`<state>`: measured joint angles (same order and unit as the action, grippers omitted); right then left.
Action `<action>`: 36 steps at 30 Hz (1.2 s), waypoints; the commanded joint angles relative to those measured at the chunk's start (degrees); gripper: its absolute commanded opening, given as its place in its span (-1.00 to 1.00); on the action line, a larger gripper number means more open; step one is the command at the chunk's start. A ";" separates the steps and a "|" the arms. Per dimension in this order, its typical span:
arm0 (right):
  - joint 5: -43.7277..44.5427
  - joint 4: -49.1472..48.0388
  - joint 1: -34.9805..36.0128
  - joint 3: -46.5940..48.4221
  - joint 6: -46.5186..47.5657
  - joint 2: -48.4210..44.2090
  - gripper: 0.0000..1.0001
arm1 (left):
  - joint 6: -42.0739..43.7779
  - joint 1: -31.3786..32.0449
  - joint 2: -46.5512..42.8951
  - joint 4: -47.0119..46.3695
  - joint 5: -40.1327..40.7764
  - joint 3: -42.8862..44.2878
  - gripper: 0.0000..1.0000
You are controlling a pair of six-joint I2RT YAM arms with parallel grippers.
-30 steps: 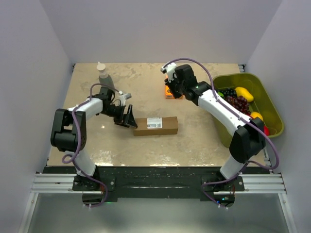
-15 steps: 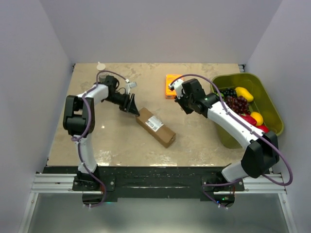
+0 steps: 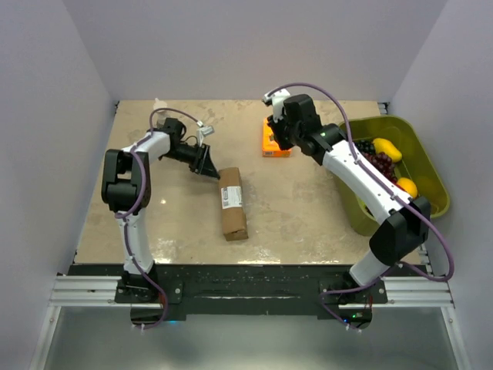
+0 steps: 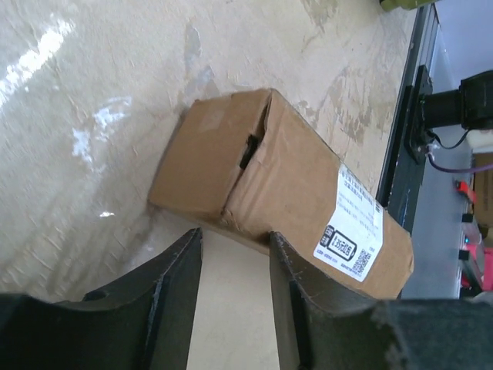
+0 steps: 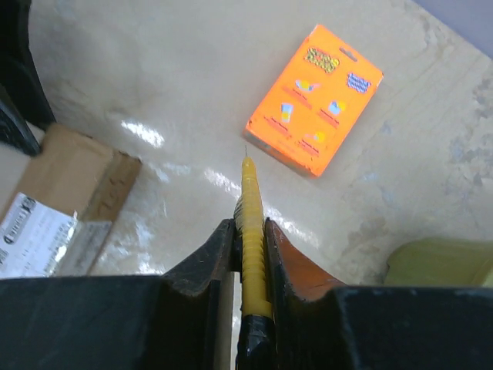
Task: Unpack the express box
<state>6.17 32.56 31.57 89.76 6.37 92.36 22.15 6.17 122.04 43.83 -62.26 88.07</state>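
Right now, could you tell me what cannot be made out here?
- Inside of the express box: left wrist view, closed flaps hide it.
- Print on its label: all views, too small.
- Lower end of the yellow tool: right wrist view, buried in the right hand.
- Part of the green bin: top view, right arm covers it.

Express box [image 4: 285,177]: white shipping label [image 4: 350,223] with QR code [image 4: 358,260]; print too small to read. Orange box [image 5: 314,99]: lettering illegible.
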 commanded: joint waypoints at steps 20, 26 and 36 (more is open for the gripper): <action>-3.18 -2.06 12.98 12.88 -4.52 18.73 -1.00 | 1.94 5.86 -21.75 -10.25 3.72 -28.29 -0.01; -0.30 -2.32 13.96 13.17 -4.09 19.10 -1.00 | 5.43 6.31 -28.07 -3.25 6.52 -30.42 0.04; 0.69 -4.34 8.33 12.55 -2.42 11.90 -1.00 | 9.08 3.59 -31.43 4.98 9.07 -18.82 0.30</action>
<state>5.21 31.55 42.00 100.27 3.09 111.18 37.01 11.20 91.98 54.04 -55.02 64.51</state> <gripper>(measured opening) 0.203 0.607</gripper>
